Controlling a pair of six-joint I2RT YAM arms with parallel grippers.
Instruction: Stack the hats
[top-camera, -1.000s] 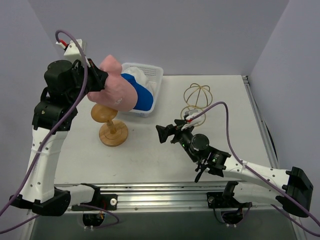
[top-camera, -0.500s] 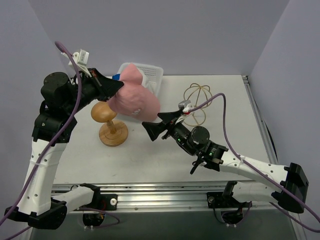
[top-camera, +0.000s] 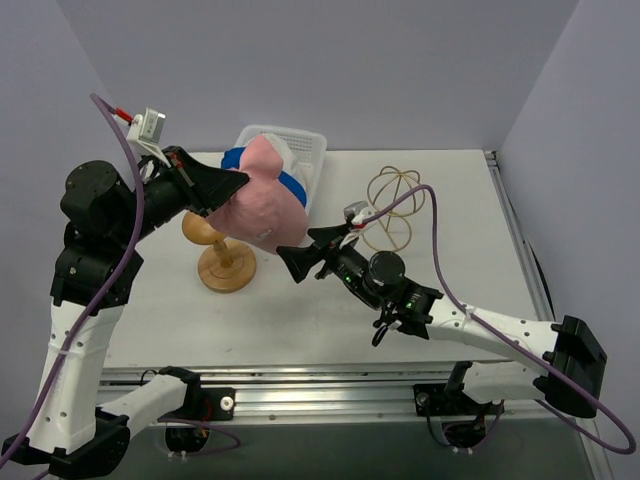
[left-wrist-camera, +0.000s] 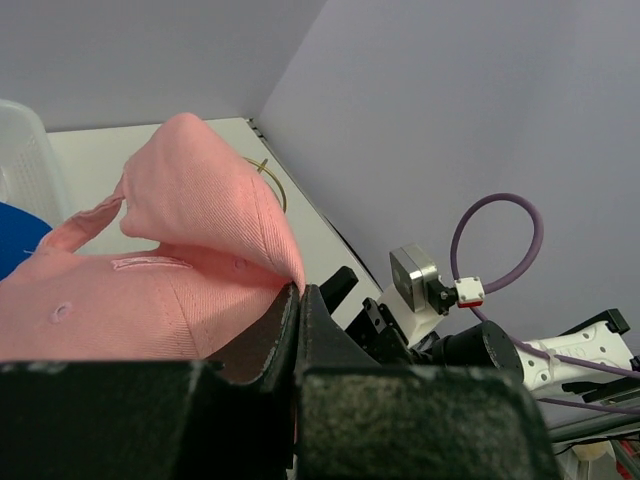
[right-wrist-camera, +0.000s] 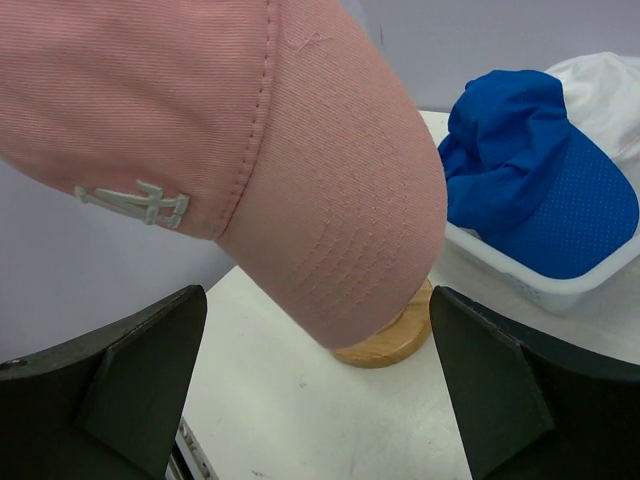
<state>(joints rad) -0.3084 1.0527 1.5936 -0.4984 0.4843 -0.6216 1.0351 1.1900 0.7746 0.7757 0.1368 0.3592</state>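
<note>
My left gripper (top-camera: 236, 182) (left-wrist-camera: 298, 293) is shut on a fold of the pink cap (top-camera: 262, 208) (left-wrist-camera: 185, 225) and holds it in the air above the wooden stand (top-camera: 226, 266) (right-wrist-camera: 396, 342). The cap's brim hangs down (right-wrist-camera: 300, 170) just in front of my right gripper (top-camera: 300, 256) (right-wrist-camera: 320, 400). That gripper is open, its fingers wide on either side below the brim and touching nothing. A royal blue cap (top-camera: 295, 187) (right-wrist-camera: 545, 190) and a white hat (right-wrist-camera: 612, 85) lie in the white basket (top-camera: 305, 142) (right-wrist-camera: 520, 285).
A gold wire dome frame (top-camera: 396, 203) stands on the table to the right of the basket, behind the right arm. The stand's round wooden base sits left of centre. The table's metal rail runs along the near edge.
My left gripper has carried the pink cap right, over the stand. The right arm has reached left and up towards the cap's brim, still open.
</note>
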